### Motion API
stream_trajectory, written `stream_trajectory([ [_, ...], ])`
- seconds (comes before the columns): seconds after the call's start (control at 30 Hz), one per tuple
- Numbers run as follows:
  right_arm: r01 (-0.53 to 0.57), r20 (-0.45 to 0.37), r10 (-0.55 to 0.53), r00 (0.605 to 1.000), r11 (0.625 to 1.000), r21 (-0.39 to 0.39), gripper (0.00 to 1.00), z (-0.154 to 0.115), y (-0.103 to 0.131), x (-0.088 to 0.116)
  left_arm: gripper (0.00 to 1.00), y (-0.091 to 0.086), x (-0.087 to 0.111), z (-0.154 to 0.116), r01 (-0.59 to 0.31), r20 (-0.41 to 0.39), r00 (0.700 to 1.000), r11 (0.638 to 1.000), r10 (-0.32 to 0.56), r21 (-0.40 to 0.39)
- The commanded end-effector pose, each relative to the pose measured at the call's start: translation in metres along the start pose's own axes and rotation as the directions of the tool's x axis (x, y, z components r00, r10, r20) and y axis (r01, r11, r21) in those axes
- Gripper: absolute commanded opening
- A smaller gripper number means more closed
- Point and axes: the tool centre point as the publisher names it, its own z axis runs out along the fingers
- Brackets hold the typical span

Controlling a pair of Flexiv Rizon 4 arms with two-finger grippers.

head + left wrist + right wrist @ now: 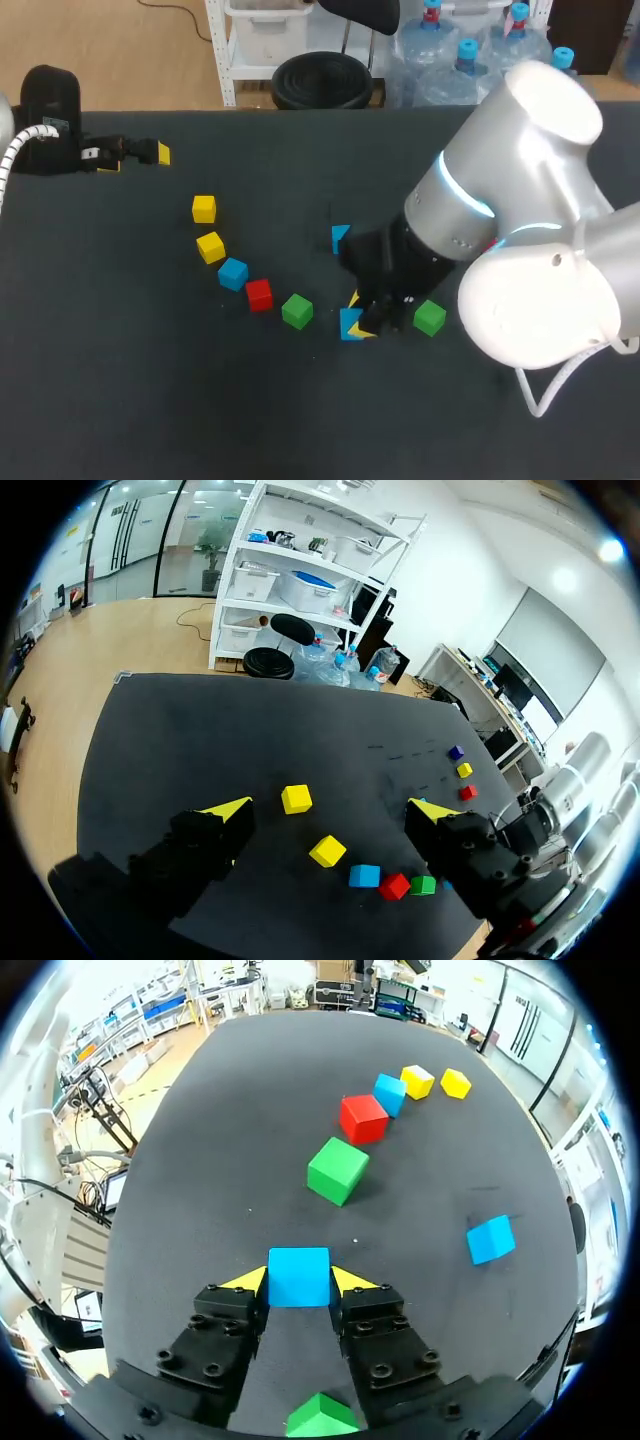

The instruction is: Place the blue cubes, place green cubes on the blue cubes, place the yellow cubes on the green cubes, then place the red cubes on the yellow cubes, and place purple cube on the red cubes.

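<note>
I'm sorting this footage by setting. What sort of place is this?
Likely a robotics lab workbench: a black table strewn with coloured cubes, worked by my right gripper, shut on a blue cube.

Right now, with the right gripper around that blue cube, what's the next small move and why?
Probably lift the blue cube straight up a little. The right gripper appears shut on it from two sides, and a green cube sits close by the gripper, so rising first likely avoids bumping it.

The right arm [520,230] bends down low, and its pincer [299,1284] has both fingers pressed on a blue cube [298,1268]. The left pincer [330,810] hangs with its 2 fingers wide apart.
</note>
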Motion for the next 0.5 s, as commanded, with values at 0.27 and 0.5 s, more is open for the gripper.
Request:
stream_trajectory([
  [0.27,0.035,-0.005,-0.035,0.999,0.999,-0.009,0.00,-0.031,-0.035,0.007,1.00,0.000,0.000,0.000,0.000,0.000,1.000,1.000,0.000,0.000],
  [0.5,0.071,-0.005,-0.071,0.997,0.997,-0.011,0.00,-0.042,-0.061,0.006,1.00,0.000,0.000,0.000,0.000,0.000,1.000,1.000,0.000,0.000],
])
